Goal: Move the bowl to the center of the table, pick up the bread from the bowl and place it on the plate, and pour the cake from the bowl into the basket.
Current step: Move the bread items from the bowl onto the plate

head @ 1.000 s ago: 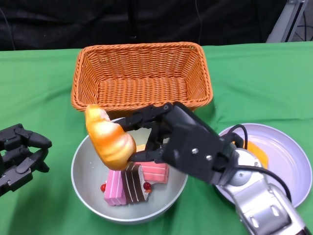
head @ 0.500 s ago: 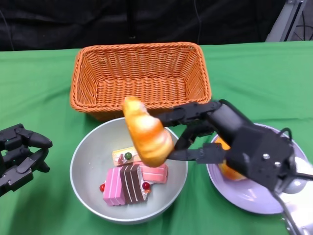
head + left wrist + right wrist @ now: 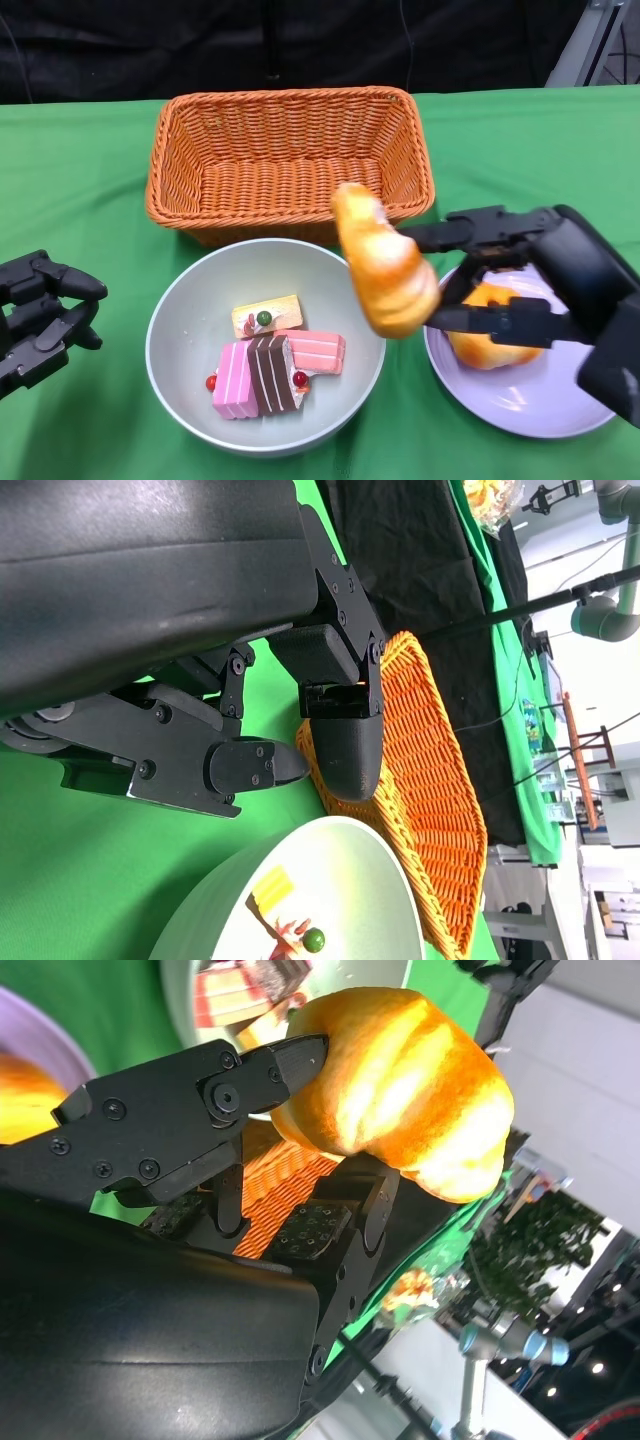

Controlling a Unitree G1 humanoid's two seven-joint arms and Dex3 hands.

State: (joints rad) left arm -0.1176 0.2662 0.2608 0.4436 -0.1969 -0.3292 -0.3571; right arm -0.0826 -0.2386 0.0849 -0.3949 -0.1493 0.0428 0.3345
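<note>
The grey bowl [image 3: 265,345] sits nearest, holding four cake pieces [image 3: 272,365]: two pink, one chocolate-striped and a yellow slice. Just right of it, the lilac plate [image 3: 520,400] carries one orange bun [image 3: 490,340]. The right hand [image 3: 520,285] pinches the bread [image 3: 385,262] in the air between bowl and plate. The left hand [image 3: 40,315] hovers empty, fingers nearly closed. Behind stands one wicker basket [image 3: 290,160] on the green tablecloth [image 3: 80,170], backed by a black curtain [image 3: 200,45].

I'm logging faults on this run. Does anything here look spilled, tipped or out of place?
Nothing spilled or tipped. The right hand holds the bread in the air between bowl and plate. One oddity: an orange item already lies on the plate.
</note>
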